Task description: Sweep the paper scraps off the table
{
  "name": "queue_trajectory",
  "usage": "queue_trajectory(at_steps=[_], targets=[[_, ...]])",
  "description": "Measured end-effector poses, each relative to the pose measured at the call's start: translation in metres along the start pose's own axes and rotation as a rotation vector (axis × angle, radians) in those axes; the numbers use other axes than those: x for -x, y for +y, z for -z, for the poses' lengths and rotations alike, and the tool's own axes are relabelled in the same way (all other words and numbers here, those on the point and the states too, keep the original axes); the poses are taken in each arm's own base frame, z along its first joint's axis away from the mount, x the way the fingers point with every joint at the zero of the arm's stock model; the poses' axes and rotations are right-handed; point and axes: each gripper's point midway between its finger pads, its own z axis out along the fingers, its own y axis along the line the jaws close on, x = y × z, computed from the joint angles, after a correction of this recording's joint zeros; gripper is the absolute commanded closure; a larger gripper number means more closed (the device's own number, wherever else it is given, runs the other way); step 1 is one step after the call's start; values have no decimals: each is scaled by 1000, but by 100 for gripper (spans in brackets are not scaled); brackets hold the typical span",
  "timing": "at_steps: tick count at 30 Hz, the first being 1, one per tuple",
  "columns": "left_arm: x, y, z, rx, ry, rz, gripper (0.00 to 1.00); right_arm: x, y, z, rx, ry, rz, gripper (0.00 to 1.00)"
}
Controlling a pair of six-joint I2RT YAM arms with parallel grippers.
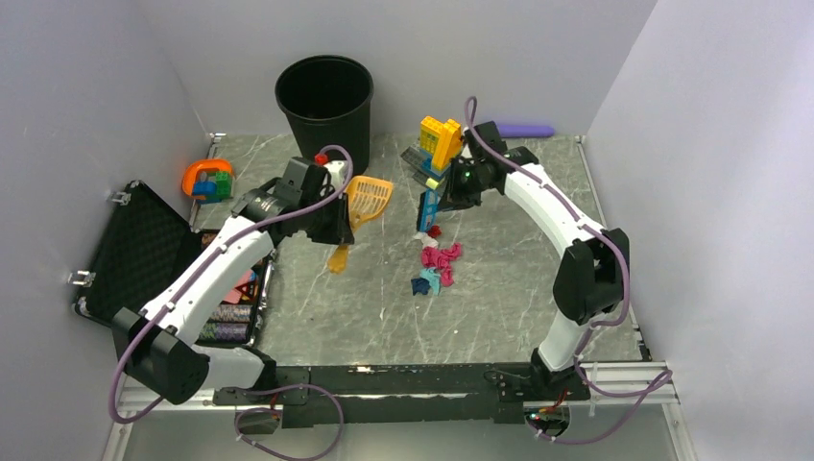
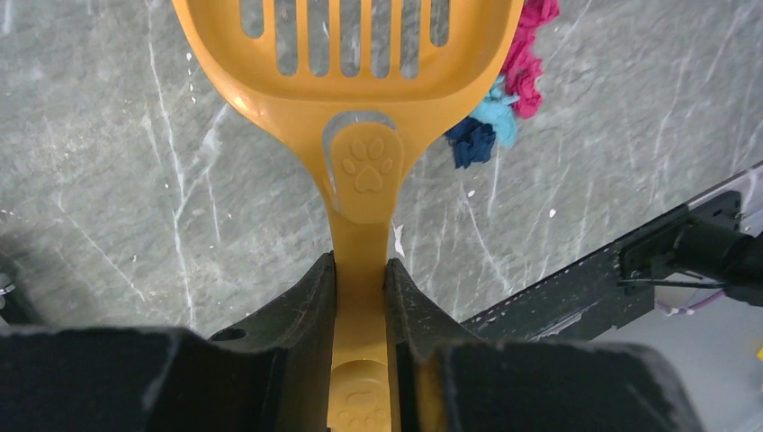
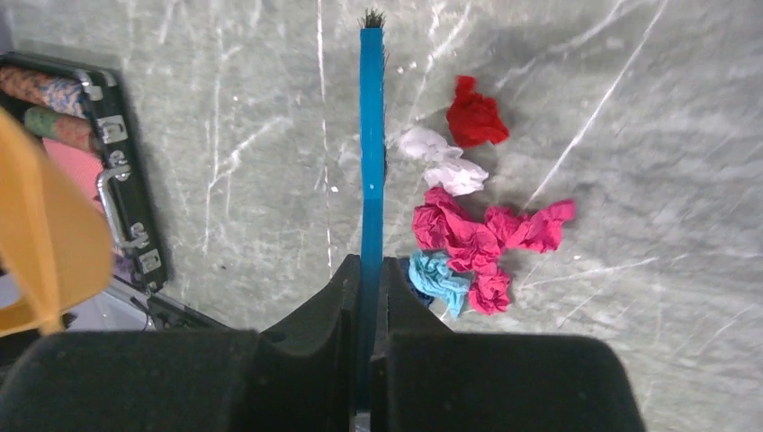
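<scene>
The paper scraps (image 1: 437, 264) lie in a loose heap mid-table, pink, red, white, teal and dark blue. My right gripper (image 1: 446, 192) is shut on a blue brush (image 1: 427, 206), held just left of and behind the heap. In the right wrist view the gripper (image 3: 369, 265) grips the brush (image 3: 371, 135), with red (image 3: 475, 119), white (image 3: 441, 162), pink (image 3: 486, 234) and teal (image 3: 436, 274) scraps on its right. My left gripper (image 1: 344, 229) is shut on the handle of an orange slotted scoop (image 1: 370, 197), raised left of the heap. In the left wrist view the gripper (image 2: 360, 270) holds the scoop (image 2: 360, 171); scraps (image 2: 517, 81) show beyond its rim.
A black bin (image 1: 324, 96) stands at the back. The yellow-and-orange brick build (image 1: 440, 139) is behind the right gripper. An open black case (image 1: 144, 250) with poker chips (image 1: 226, 322) lies at the left. An orange-green toy (image 1: 208, 181) sits back left. The marble table (image 1: 518, 307) has a metal rail (image 1: 614, 370) in front.
</scene>
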Motion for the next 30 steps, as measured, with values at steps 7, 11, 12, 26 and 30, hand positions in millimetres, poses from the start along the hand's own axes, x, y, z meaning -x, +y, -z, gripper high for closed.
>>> queue_trajectory(at_steps=[7, 11, 12, 26, 30], targets=[[-10, 2, -4, 26, 33, -43, 100, -4, 20, 21, 153, 56, 188, 100], [-11, 2, -5, 28, 39, -46, 100, -40, 29, 22, 193, 162, 295, 100], [-12, 3, -6, 29, 42, -45, 100, -51, 32, 22, 196, 186, 325, 100], [-22, 11, -12, 66, 99, -36, 100, -178, 41, 40, 173, 377, 618, 100], [-22, 10, -12, 64, 98, -26, 100, -188, 28, 29, 70, 392, 722, 100]])
